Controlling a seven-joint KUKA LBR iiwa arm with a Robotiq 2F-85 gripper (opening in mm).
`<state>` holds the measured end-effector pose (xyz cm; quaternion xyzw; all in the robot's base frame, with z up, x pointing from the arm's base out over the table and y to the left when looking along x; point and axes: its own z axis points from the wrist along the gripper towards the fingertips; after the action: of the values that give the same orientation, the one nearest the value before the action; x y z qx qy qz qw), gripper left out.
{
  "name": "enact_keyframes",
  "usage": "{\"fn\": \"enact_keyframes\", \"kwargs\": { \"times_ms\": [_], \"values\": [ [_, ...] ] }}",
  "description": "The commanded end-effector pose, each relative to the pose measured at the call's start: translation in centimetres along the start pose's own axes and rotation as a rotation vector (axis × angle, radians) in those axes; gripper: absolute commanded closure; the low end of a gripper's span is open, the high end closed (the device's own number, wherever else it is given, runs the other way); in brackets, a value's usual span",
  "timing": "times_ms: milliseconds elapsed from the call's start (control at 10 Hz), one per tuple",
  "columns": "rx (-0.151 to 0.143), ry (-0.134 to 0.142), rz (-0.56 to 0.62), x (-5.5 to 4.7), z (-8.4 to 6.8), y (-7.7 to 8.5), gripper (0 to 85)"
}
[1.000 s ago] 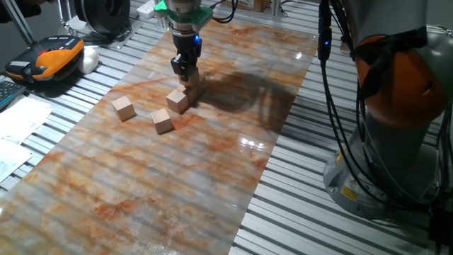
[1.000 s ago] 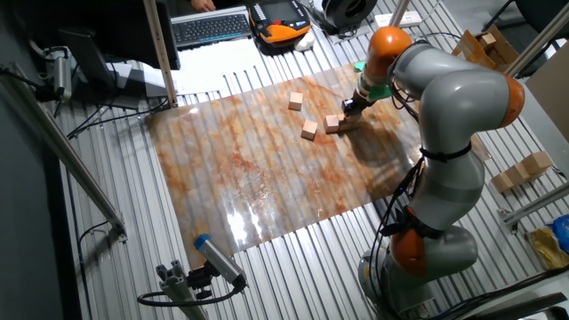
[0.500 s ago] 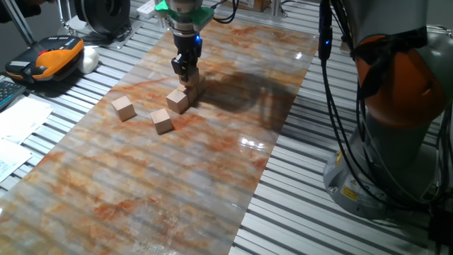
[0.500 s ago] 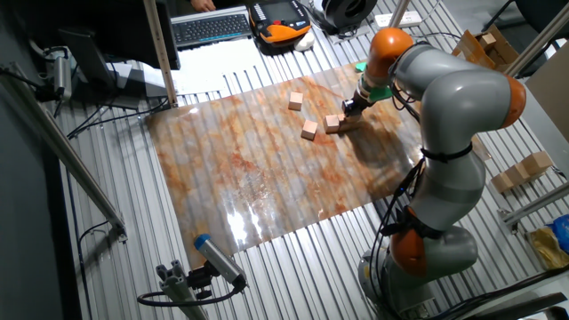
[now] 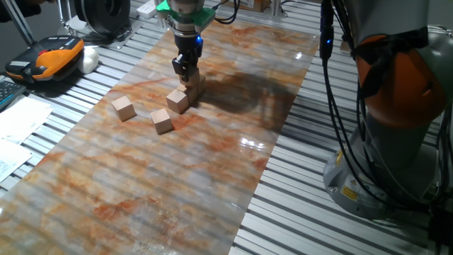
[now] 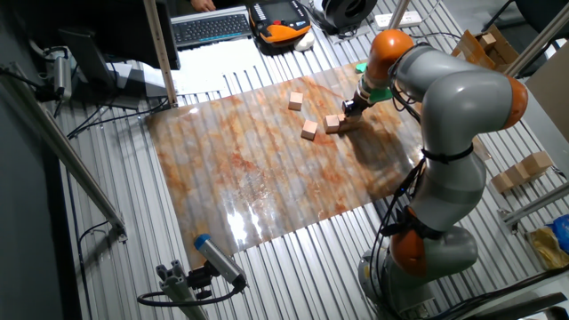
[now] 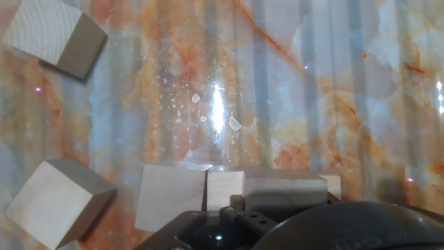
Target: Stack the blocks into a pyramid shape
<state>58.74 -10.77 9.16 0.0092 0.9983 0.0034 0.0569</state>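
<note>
From the left of my bench, two small light tan wooden cubes lie apart, one nearer the left edge, one beside it. A third touches the block directly under my pincer, and the coming move is to open it. Whether my pincer is gripping, I cannot tell.

Bright light is coming from above. White glare is shining on the glossy marbled sheet in both fixed views and in the hand view. The arm is throwing a soft dark shadow on it. The hand view's bottom edge is looking dark and blurry.
</note>
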Motion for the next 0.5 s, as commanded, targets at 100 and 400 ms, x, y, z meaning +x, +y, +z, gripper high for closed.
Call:
{"fn": "enact_keyframes", "kwargs": {
  "times_ms": [100,400],
  "values": [
    [0.006,-0.003,0.011,0.01,0.04,0.02,68.0],
    [0.007,0.028,0.005,-0.1,0.03,0.13,68.0]
  ]
}}
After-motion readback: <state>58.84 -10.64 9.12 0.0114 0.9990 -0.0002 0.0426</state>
